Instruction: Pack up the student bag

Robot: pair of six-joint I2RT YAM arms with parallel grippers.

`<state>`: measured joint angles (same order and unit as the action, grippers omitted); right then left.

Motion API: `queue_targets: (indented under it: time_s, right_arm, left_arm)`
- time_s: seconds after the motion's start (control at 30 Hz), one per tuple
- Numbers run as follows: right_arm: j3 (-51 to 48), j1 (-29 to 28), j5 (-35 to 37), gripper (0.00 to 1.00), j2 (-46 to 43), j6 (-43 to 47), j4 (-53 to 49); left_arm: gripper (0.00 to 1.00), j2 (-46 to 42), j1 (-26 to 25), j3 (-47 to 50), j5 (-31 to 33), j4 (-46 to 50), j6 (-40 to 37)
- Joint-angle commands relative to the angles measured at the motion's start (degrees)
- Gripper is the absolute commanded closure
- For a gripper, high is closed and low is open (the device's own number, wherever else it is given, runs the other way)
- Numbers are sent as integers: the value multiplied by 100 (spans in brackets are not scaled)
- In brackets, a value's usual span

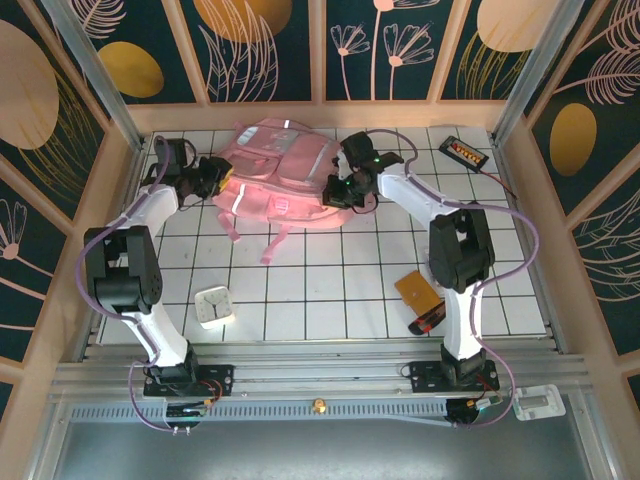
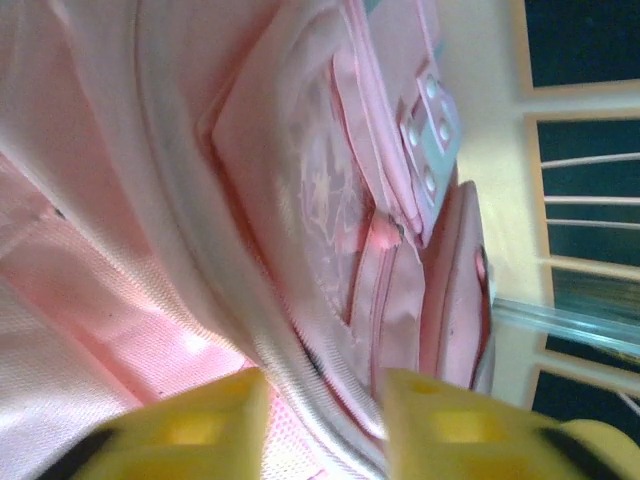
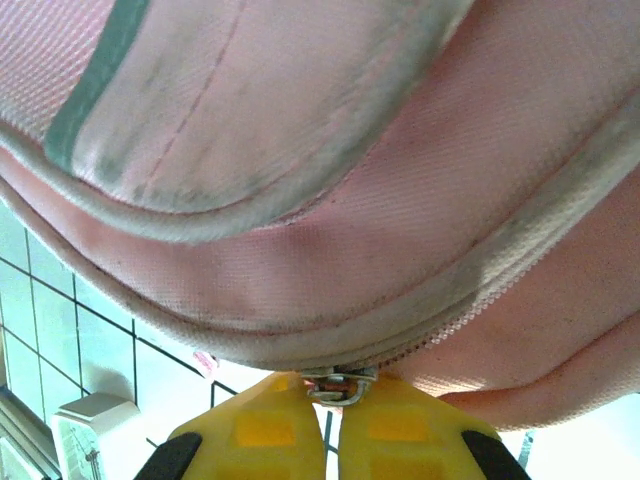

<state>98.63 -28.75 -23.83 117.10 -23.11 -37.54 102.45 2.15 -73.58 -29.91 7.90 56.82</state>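
The student bag (image 1: 285,170) is laid flat at the middle of the worktop's (image 1: 330,290) far edge, with its straps (image 1: 272,243) trailing toward the near side. The left gripper (image 1: 217,178) is set against the bag's left side. Its jaws are seen parted, and a pale piped seam (image 2: 300,375) of the bag runs across the gap. The right gripper (image 3: 327,398) is placed at the bag's right side, its jaws closed on a small metal zipper pull (image 3: 337,383). A white clock (image 1: 214,305) is stood toward the near-left corner.
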Motion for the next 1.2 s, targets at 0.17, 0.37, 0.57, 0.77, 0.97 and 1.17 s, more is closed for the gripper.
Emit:
queue_targets:
  time_s: [0.17, 0.37, 0.57, 0.77, 0.97, 1.17]
  right_arm:
    - [650, 137, -32, 99, 415, -191, -397]
    - [660, 109, -86, 99, 431, -219, -385]
    - [738, 65, -25, 99, 440, -202, -412]
    - [761, 21, 20, 100, 463, -220, -395]
    - [847, -43, 80, 100, 535, -212, -434]
    - [964, -44, 127, 100, 602, -202, -507]
  left_arm:
    - [39, -915, -752, 332, 103, 508, -341]
    - [38, -553, -1657, 849, -398, -1057, 1163]
    - [44, -11, -1978, 702, -530, -1604, 1785]
    - [51, 243, -2018, 638, -601, -1639, 1920]
    - [62, 450, -2074, 754, -621, -1887, 2219]
    - [69, 574, -2098, 766, -712, -1904, 2233]
